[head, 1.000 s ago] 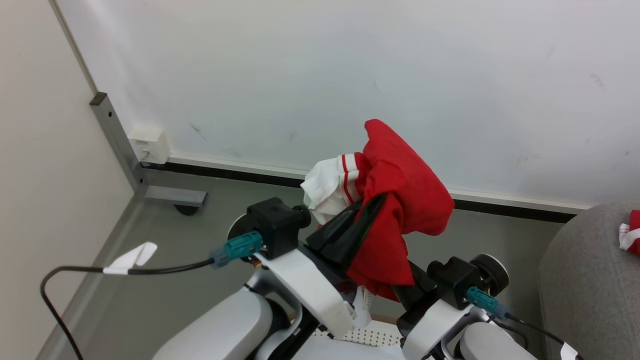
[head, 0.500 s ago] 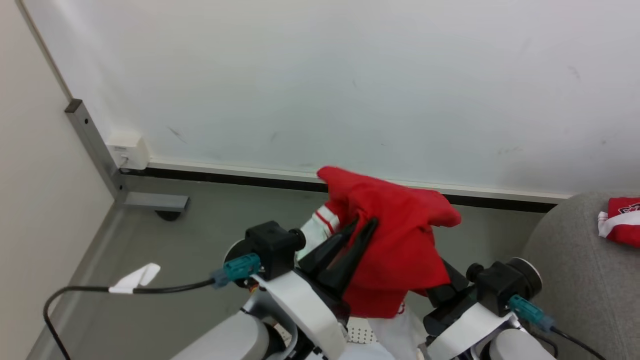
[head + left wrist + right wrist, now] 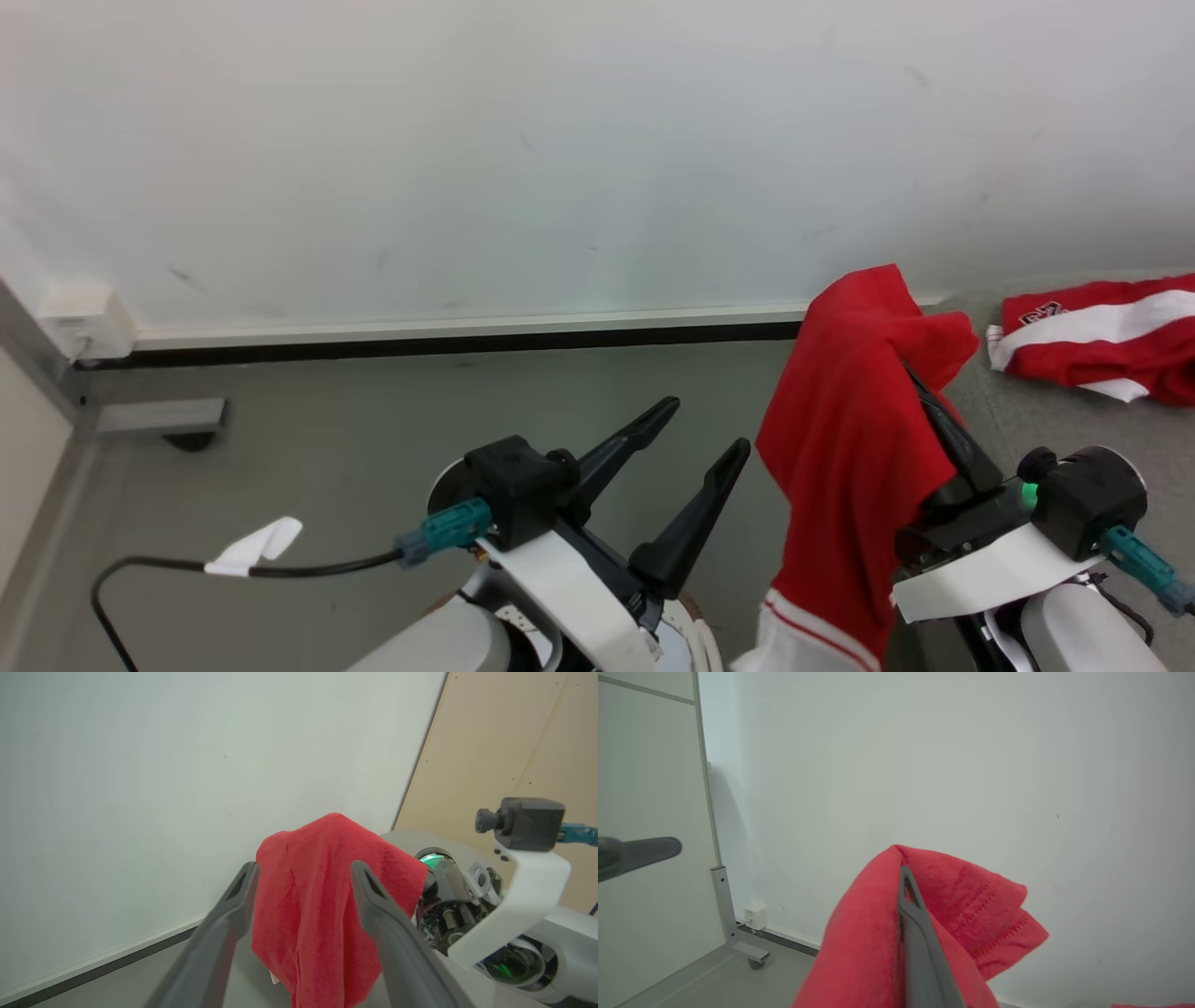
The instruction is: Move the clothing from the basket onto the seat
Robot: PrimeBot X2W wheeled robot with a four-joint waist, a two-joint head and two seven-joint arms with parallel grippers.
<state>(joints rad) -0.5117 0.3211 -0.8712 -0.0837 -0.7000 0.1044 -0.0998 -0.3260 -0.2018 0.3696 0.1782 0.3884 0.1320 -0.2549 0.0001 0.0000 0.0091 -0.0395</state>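
One piece of the clothing, a red garment (image 3: 840, 467) with a white striped hem, hangs from my right gripper (image 3: 920, 392), which is shut on its top fold. In the right wrist view the red cloth (image 3: 859, 952) wraps both sides of the closed fingers (image 3: 915, 938). To its left, my left gripper (image 3: 707, 425) stands open and holds nothing. In the left wrist view the garment (image 3: 322, 905) hangs beyond the spread fingers (image 3: 373, 900). Another red and white garment (image 3: 1092, 341) lies on the grey seat (image 3: 1158, 429) at the right. The basket is mostly hidden under my arms.
A white wall with a dark skirting line (image 3: 448, 343) runs across ahead, above grey floor (image 3: 327, 439). A metal frame foot (image 3: 159, 415) and a white socket box (image 3: 79, 322) sit at the far left. A black cable with a white tag (image 3: 252, 546) loops off my left wrist.
My left gripper has opened and let go of the red garment. The garment now hangs from the right gripper alone, farther right beside the seat. The head camera has turned right.
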